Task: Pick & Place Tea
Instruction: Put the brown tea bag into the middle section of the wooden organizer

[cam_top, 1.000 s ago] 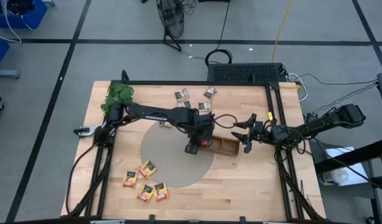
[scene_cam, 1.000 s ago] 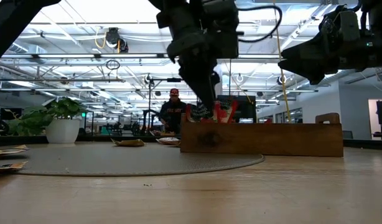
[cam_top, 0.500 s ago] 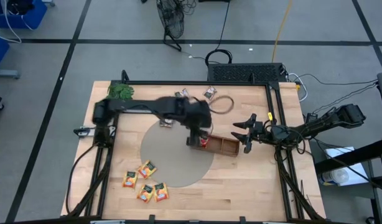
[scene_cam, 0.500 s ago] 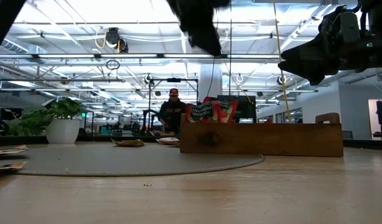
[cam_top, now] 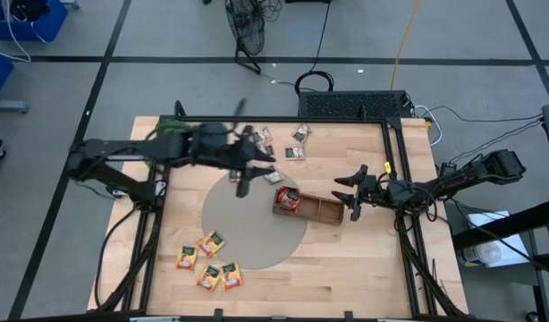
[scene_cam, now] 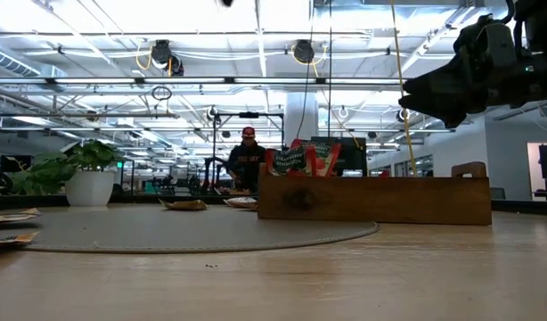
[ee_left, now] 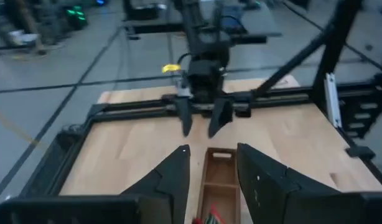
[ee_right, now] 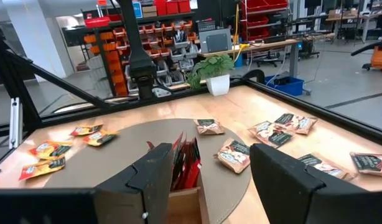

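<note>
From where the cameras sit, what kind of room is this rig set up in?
Most likely an open industrial lab or workshop: exposed ceiling trusses and lights, shelving with orange parts bins, and a person at benches behind the wooden table.

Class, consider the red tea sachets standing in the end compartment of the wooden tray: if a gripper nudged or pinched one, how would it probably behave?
The red tea sachets look thin and flat, so probably light and somewhat floppy. They stand on edge, leaning together, held by the wooden tray walls, so a nudge would likely tip them. The wrapper looks crinkled, so a pinch would probably crease it rather than break it.
</note>
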